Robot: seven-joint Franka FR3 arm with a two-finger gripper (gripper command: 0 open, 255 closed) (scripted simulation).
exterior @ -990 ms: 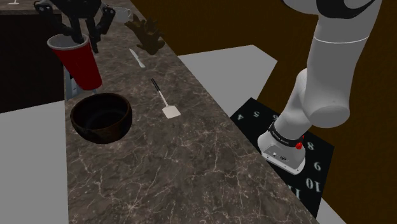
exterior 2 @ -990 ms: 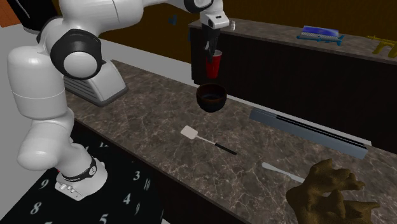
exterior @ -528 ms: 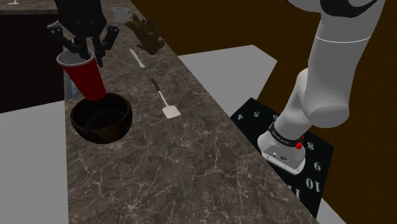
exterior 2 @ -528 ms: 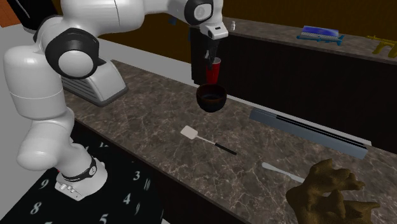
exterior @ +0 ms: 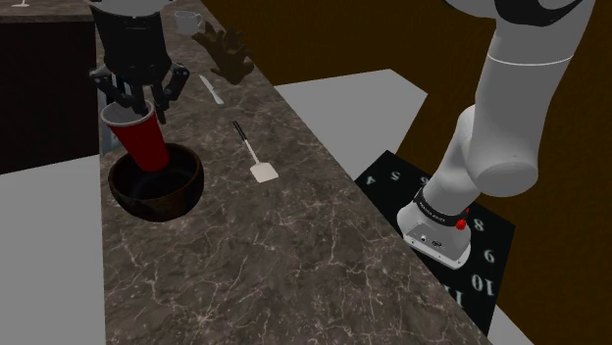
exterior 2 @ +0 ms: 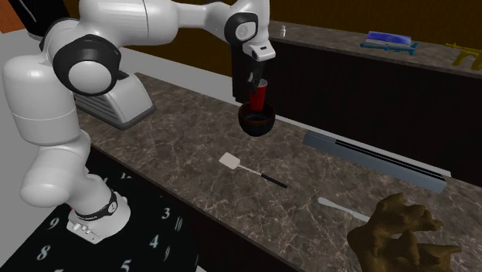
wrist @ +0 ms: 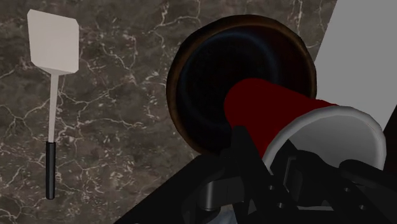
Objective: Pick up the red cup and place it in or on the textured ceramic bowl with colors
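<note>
In the shoulder view, the gripper (exterior: pixel 139 95) points down over the dark stone counter (exterior: pixel 294 255), at the far end near the view's upper left. Its fingers are closed on the rim of the red cup (exterior: pixel 144 145). The cup hangs a little tilted, mouth up. Its lower end is inside the mouth of the dark bowl (exterior: pixel 186 186). I cannot tell if the cup touches the bowl's bottom. A white spatula (exterior: pixel 254 157) with a black handle lies on the counter to the view's right of the bowl, apart from it. Farther back lie a white utensil (exterior: pixel 212 90) and a brown hand-shaped thing (exterior: pixel 227 54).

In the second exterior view, the arm (exterior 2: pixel 131 19) reaches over the counter, and the gripper (exterior 2: pixel 252 80) holds the cup (exterior 2: pixel 260 96) right above the bowl (exterior 2: pixel 256 124). The cup's base shows in the bowl's mouth, above the near rim. The spatula (exterior 2: pixel 249 171) lies nearer to the camera than the bowl. A grey box-like thing (exterior 2: pixel 123 99) stands on the counter at the view's left.

In the wrist view, the black fingers (wrist: pixel 245 149) clasp the cup (wrist: pixel 277 108) at its pale rim, one outside the wall. The cup's red base sits in front of the bowl's dark inside (wrist: pixel 191 70). The spatula (wrist: pixel 53 44) lies on the counter, well apart from the bowl.
</note>
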